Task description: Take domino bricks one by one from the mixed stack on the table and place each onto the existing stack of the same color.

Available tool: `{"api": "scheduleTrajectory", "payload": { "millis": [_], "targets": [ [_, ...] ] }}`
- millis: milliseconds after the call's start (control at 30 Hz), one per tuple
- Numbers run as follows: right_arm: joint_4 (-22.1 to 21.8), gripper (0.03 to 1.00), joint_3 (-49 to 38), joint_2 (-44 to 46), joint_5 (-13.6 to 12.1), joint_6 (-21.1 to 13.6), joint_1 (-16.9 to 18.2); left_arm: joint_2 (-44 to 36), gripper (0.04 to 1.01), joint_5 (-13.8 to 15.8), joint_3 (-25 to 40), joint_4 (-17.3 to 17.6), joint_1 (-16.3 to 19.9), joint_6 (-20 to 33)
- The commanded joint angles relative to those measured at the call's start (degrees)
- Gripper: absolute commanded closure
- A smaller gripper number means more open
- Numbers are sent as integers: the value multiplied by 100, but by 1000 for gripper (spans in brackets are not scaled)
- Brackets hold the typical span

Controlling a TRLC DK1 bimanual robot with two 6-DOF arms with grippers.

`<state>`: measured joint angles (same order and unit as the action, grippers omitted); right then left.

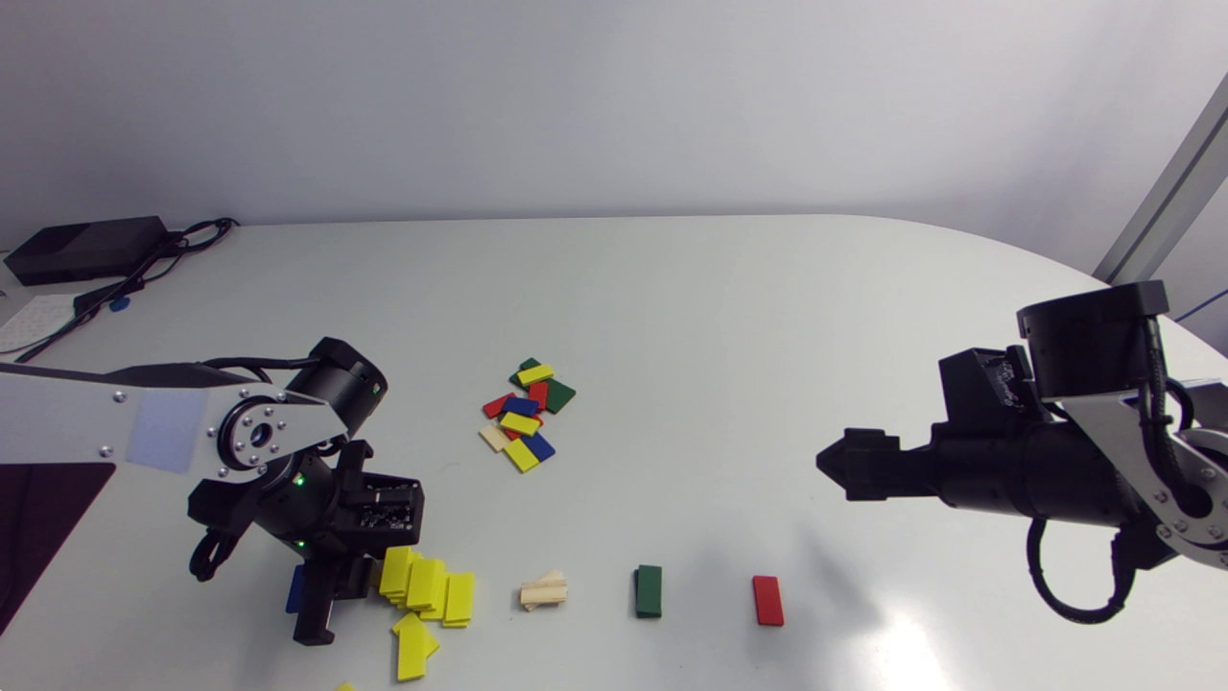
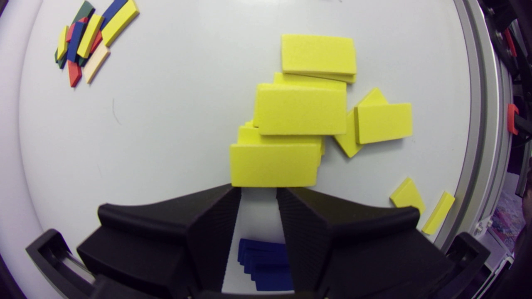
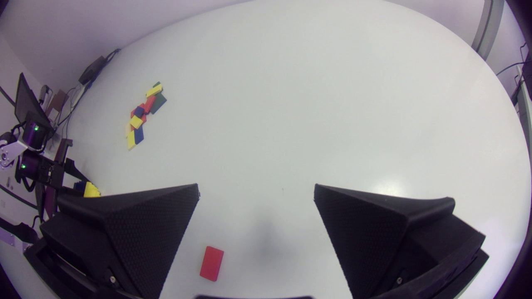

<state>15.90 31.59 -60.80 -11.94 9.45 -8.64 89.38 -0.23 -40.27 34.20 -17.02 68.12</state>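
Only my left wrist view shows the blue stack (image 2: 266, 265) plainly. It lies under my left gripper (image 2: 258, 191), seen through the narrow gap between the fingers, while the head view hides most of it behind that gripper. The same wrist view shows the yellow stack (image 2: 299, 110) slumped into overlapping steps just ahead of the fingertips, its nearest brick right at their tips. Loose yellow bricks (image 2: 382, 122) lie beside it, and two more sit near the edge of the table (image 2: 166, 124).

From above I get the row that the wrist view misses: a wooden stack (image 1: 544, 590), a green stack (image 1: 649, 590) and a red brick (image 1: 767, 600). The mixed pile (image 1: 526, 413) lies farther back, mid-table.

My left gripper is slightly parted and grips nothing. My right gripper (image 3: 255, 191) is spread wide and empty, hovering above the table. The red brick shows between its fingers, down on the surface, and the mixed pile is well apart from it.
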Motion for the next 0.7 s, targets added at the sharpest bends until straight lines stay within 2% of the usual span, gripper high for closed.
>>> {"api": "scheduleTrajectory", "payload": {
  "millis": [0,667],
  "targets": [
    [-52,62,-127,-108,34,39,-23,185,700,41,-7,17,-83,61],
    [-61,62,-136,-108,43,39,-23,26,700,137,-192,184,-364,-150]
  ]
}}
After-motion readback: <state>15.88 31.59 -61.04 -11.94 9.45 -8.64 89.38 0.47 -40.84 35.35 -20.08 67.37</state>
